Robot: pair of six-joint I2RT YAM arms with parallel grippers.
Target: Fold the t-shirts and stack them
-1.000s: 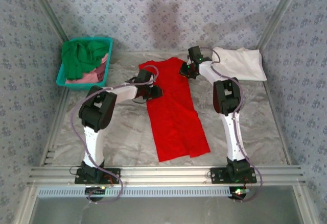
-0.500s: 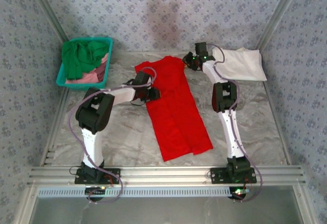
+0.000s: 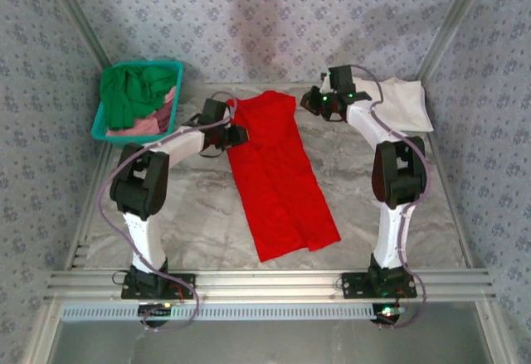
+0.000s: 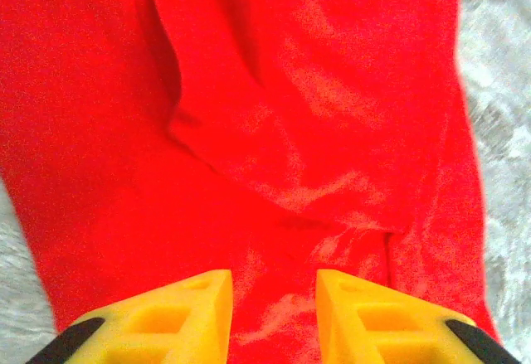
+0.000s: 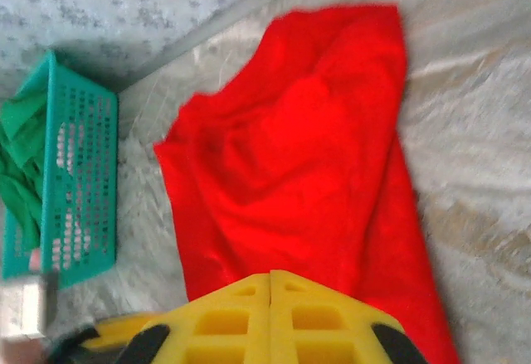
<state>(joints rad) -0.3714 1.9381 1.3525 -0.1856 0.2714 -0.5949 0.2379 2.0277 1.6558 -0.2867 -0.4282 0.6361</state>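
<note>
The red t-shirt (image 3: 278,177) lies as a long folded strip down the middle of the table, with creases near its far end (image 4: 315,115). My left gripper (image 3: 238,134) is at the strip's left edge near the top. It is open (image 4: 274,285), hovering over red cloth with nothing pinched. My right gripper (image 3: 311,103) sits just right of the shirt's far end and is shut (image 5: 270,277) with nothing visible between its fingers. Past it the red shirt (image 5: 307,165) spreads out. The white t-shirt (image 3: 402,103) lies at the back right. Green (image 3: 129,90) and pink (image 3: 158,119) shirts fill the basket.
The teal plastic basket (image 3: 101,119) stands at the back left by the wall, also in the right wrist view (image 5: 75,173). Patterned walls close in the table on three sides. Bare marble surface lies on both sides of the red strip.
My right gripper has closed and moved right and back from the shirt's far end. My left gripper has slid toward the back left and opened slightly. The shirt's top end now lies narrower.
</note>
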